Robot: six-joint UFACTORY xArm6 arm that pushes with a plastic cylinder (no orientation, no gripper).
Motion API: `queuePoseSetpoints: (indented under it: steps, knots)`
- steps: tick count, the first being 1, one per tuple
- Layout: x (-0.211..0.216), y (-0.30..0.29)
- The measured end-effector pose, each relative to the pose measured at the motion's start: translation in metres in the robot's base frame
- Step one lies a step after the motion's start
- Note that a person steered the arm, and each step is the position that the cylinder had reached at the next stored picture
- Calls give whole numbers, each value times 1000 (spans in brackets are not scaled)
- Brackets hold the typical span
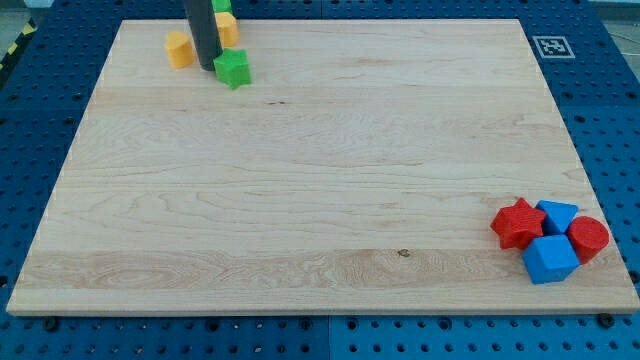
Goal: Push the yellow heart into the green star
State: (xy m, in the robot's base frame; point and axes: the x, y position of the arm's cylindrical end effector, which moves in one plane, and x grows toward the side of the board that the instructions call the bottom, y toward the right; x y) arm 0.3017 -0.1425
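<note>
My dark rod comes down at the view's top left, and my tip (207,67) rests on the board. The green star (233,69) lies just right of the tip, almost touching it. One yellow block (179,48) sits just left of the rod. A second yellow block (229,27) sits right of the rod, above the star and partly hidden by the rod. I cannot tell which of the two is the heart.
A green block (222,5) shows at the board's top edge beside the rod. At the bottom right is a tight cluster: a red star-like block (517,223), a blue block (556,214), a red block (589,238) and a blue cube (549,259). A tag (550,46) marks the top right corner.
</note>
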Motion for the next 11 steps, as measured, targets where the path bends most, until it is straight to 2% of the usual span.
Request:
queuePoseSetpoints:
  steps: [1, 3, 4, 6, 7, 11]
  knots:
    - [-13, 5]
    - [32, -62]
    - [7, -110]
    - [-46, -98]
    - [-56, -77]
    - [-21, -39]
